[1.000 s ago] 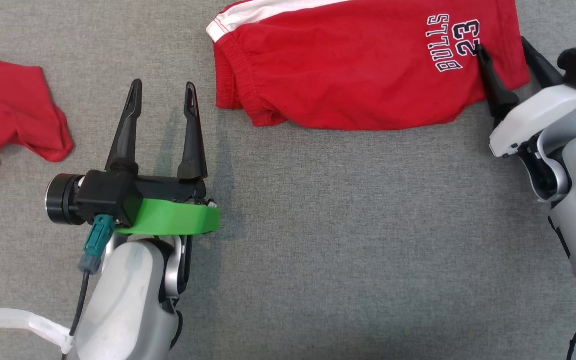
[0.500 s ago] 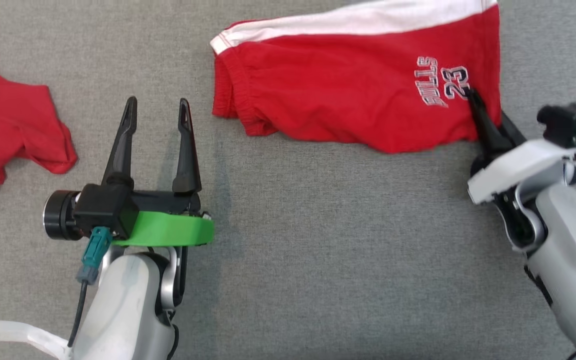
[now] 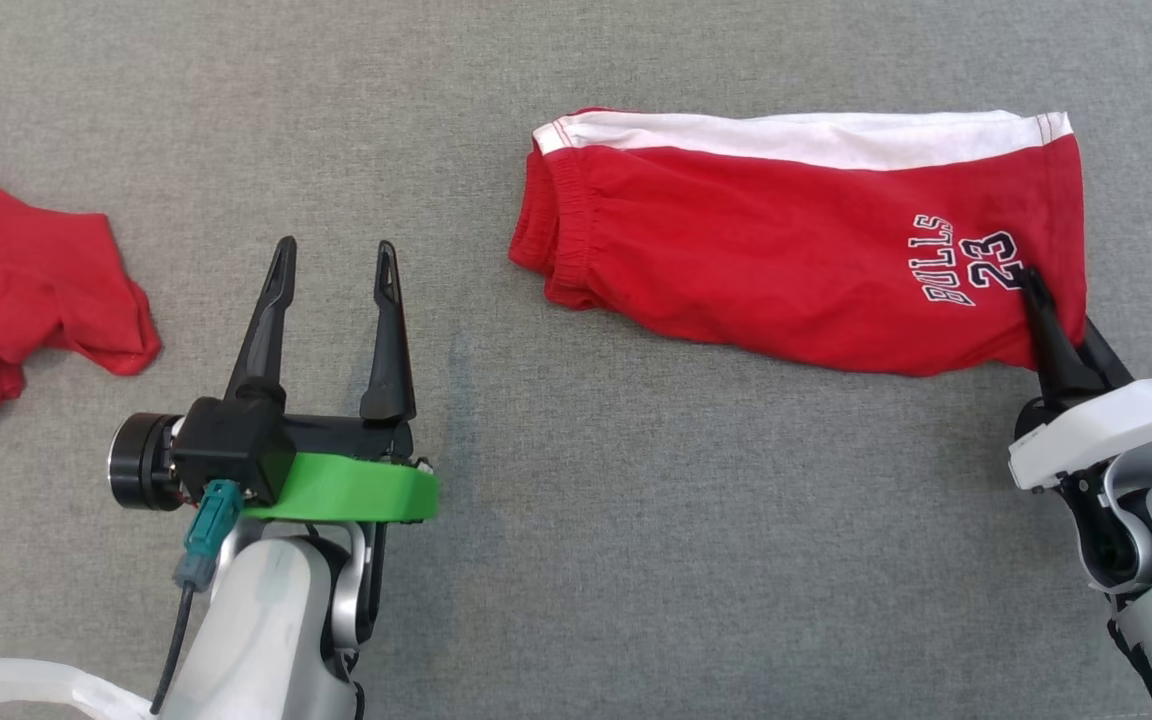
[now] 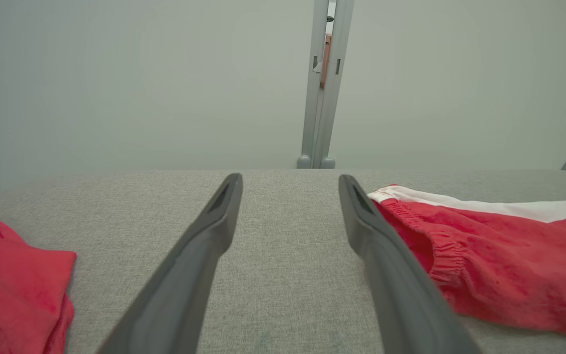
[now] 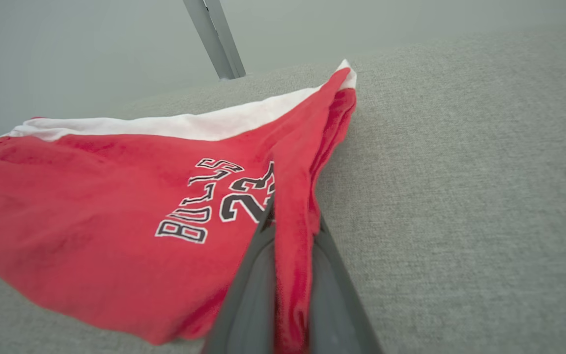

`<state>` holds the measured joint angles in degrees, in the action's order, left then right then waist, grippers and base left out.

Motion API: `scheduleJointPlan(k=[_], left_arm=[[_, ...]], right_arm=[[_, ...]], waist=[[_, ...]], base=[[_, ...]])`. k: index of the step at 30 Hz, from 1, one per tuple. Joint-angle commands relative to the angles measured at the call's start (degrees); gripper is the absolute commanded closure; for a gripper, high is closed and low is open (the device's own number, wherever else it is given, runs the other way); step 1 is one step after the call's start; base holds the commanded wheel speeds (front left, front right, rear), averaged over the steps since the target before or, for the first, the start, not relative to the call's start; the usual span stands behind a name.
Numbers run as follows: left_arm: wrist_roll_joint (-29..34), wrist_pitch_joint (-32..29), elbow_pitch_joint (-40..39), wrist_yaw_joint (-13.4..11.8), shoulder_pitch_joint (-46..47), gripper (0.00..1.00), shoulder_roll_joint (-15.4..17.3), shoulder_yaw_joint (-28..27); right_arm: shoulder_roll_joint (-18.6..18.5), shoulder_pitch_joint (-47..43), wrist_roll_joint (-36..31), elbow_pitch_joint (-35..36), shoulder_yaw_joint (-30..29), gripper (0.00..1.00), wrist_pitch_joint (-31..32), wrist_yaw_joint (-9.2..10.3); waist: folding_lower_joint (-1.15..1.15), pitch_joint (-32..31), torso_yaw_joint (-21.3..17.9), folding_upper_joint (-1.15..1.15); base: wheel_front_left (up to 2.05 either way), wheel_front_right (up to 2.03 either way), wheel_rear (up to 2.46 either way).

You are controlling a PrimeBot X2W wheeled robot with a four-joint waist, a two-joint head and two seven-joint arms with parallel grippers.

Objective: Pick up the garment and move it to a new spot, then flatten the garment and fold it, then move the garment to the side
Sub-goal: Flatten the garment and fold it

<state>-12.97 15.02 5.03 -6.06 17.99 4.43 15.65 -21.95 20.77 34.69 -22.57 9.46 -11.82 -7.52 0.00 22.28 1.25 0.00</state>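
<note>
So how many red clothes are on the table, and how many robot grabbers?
red shorts: 1
crumpled red garment: 1
grippers: 2 (left gripper, open; right gripper, pinching the shorts)
Total: 4

Robotics lab or test cell by the look, broad worktable (image 3: 636, 560) covered in plain grey fabric, blank pale partition panels (image 4: 116, 83) close behind its far edge, grey metal frame post (image 4: 320, 98) joining two panels, flat even lighting
</note>
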Motion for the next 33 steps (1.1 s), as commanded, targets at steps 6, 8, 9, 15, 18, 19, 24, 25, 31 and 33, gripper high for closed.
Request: scheduleJointPlan(k=[6, 8, 9, 15, 18, 19, 24, 25, 31, 33], left_arm=[[-0.16, 0.20, 0.04, 0.13, -0.41, 0.00, 0.11, 0.42], [-0.25, 0.20, 0.07, 0.12, -0.23, 0.00, 0.00, 0.61], [-0.30, 0.20, 0.06, 0.18, -0.13, 0.00, -0.04, 0.71], [-0.49, 0.19, -0.07, 0.14, 0.69, 0.00, -0.28, 0.80], [-0.58, 0.19, -0.17, 0.04, 1.02, 0.00, -0.44, 0.75], [-0.55, 0.19, -0.22, 0.02, 1.16, 0.00, -0.49, 0.69], [-0.70, 0.20, -0.20, 0.18, 1.19, 0.00, -0.70, 0.55], [-0.75, 0.20, -0.20, 0.19, 1.15, 0.00, -0.75, 0.51], [-0.21, 0.20, -0.15, 0.10, 0.51, 0.00, -0.73, 0.06], [0.13, 0.20, -0.05, 0.15, 0.46, 0.00, -0.45, -0.19]], right_arm=[[0.00, 3.48, -4.61, 5.09, 0.70, 1.00, 2.95, 0.06], [0.68, 5.68, -6.07, 8.02, 2.92, 1.00, 4.73, 0.06], [1.07, 6.96, -6.77, 9.46, 4.69, 1.00, 6.05, 0.06], [5.30, 14.11, -7.09, 13.14, 16.46, 1.00, 11.65, 0.06], [7.73, 16.23, -5.89, 11.47, 21.51, 1.00, 12.60, 0.06], [8.61, 16.61, -5.34, 10.26, 22.68, 1.00, 12.70, 0.07], [11.06, 17.78, -4.37, 6.13, 26.42, 0.55, 10.28, 0.06], [11.05, 18.00, -4.41, 5.52, 26.87, 0.00, 9.51, 0.06], [9.32, 17.99, -7.03, 6.49, 26.75, 0.00, 2.33, 0.06], [8.40, 17.08, -8.28, 7.88, 24.97, 0.00, -0.17, 0.06]], waist=[[0.00, -0.63, 0.99, 0.00], [0.00, -0.69, 1.26, 0.00], [0.00, -0.71, 1.42, 0.00], [0.00, -0.41, 2.48, 0.00], [0.00, -0.19, 3.15, 0.00], [0.00, -0.09, 3.40, 0.00], [0.00, 0.35, 4.19, 0.00], [0.00, 0.43, 4.24, 0.00], [0.00, 0.46, 3.69, 0.00], [0.00, 0.31, 3.24, 0.00]], base=[[0.00, 0.00, 0.00], [0.00, 0.00, 0.00], [0.00, 0.00, 0.00], [0.00, 0.00, 0.00], [0.00, 0.00, 0.00], [0.00, 0.00, 0.00], [0.00, 0.00, 0.00], [0.00, 0.00, 0.00], [0.00, 0.00, 0.00], [0.00, 0.00, 0.00]])
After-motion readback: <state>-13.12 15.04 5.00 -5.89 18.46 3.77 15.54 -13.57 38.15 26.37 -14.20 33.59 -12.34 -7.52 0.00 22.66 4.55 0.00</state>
